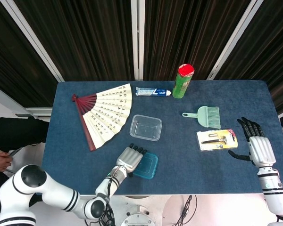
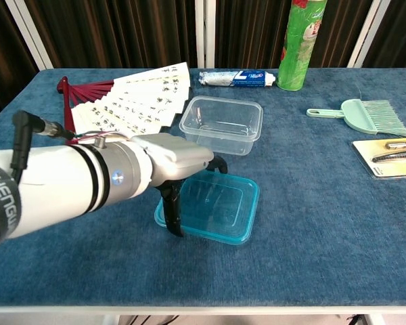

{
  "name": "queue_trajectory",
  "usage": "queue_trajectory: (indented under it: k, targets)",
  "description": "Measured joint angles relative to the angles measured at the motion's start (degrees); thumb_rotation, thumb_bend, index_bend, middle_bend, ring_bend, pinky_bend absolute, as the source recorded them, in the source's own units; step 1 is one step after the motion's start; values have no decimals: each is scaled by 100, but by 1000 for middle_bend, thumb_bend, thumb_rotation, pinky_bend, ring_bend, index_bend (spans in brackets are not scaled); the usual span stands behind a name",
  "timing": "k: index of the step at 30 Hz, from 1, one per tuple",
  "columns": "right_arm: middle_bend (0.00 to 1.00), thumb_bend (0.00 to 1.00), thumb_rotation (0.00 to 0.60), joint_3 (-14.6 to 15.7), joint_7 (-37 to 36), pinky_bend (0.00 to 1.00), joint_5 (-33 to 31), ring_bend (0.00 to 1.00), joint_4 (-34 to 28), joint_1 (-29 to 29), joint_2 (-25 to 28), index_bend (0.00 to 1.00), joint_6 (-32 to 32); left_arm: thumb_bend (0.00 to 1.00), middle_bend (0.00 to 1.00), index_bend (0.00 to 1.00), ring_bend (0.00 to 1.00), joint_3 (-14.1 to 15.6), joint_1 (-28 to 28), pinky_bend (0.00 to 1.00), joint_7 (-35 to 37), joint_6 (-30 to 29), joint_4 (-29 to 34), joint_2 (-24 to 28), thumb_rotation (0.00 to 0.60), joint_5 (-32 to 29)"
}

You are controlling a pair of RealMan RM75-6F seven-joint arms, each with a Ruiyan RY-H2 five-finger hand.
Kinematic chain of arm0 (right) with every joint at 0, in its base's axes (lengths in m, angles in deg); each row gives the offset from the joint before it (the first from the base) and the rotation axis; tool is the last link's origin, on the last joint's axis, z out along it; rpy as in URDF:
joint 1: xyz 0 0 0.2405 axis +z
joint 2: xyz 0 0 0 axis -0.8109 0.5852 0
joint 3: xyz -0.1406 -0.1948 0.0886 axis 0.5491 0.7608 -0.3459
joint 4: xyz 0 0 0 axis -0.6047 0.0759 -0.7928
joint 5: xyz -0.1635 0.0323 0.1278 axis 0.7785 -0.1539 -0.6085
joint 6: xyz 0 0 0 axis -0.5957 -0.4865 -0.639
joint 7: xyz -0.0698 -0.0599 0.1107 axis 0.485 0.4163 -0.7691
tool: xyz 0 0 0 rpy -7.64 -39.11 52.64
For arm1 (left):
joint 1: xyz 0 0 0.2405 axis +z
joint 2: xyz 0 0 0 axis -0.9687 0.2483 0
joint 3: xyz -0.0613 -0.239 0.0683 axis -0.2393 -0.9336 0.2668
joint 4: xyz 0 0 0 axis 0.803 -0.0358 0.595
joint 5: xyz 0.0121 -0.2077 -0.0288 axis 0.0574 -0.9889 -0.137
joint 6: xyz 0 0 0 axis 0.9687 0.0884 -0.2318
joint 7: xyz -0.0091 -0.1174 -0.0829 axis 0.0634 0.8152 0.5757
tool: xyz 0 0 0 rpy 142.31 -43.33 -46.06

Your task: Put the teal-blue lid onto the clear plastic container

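Observation:
The teal-blue lid [image 1: 148, 166] [image 2: 222, 207] is near the table's front edge, with my left hand [image 1: 129, 158] [image 2: 178, 161] gripping its left side: fingers over the top, thumb down at the edge. Whether the lid is off the cloth I cannot tell. The clear plastic container [image 1: 145, 127] [image 2: 222, 124] stands open and empty just beyond the lid. My right hand [image 1: 254, 143] rests far to the right with its fingers spread and nothing in it; it shows only in the head view.
A paper fan [image 1: 106, 113] lies spread at the left. A toothpaste tube [image 1: 152, 92] and a green can [image 1: 182, 81] stand at the back. A green brush [image 1: 205, 116] and a carded tool pack [image 1: 217, 140] lie at the right.

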Motion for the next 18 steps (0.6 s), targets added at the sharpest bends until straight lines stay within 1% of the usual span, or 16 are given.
queue_trajectory:
  k: [5, 11, 13, 15, 18]
  targets:
    - [0, 52, 600, -30, 47, 0, 22, 0, -60, -8, 34, 0, 14, 104, 259, 338, 141, -14, 124, 126, 112, -67, 267, 391, 600, 150]
    - [0, 52, 600, -60, 100, 0, 57, 0, -125, -24, 69, 0, 51, 103, 249, 334, 141, -95, 275, 120, 267, -151, 742, 1241, 600, 285]
    - [0, 52, 600, -65, 124, 0, 58, 0, -145, -29, 79, 0, 56, 103, 247, 331, 141, -179, 289, 119, 336, -66, 843, 1556, 600, 267]
    - [0, 52, 600, -72, 169, 0, 56, 0, -185, -36, 93, 0, 62, 103, 244, 327, 141, -298, 249, 111, 385, 135, 844, 1762, 600, 185]
    - [0, 52, 600, -79, 238, 0, 49, 0, -251, -49, 113, 0, 73, 104, 234, 322, 140, -474, 90, 89, 420, 517, 641, 1849, 600, -15]
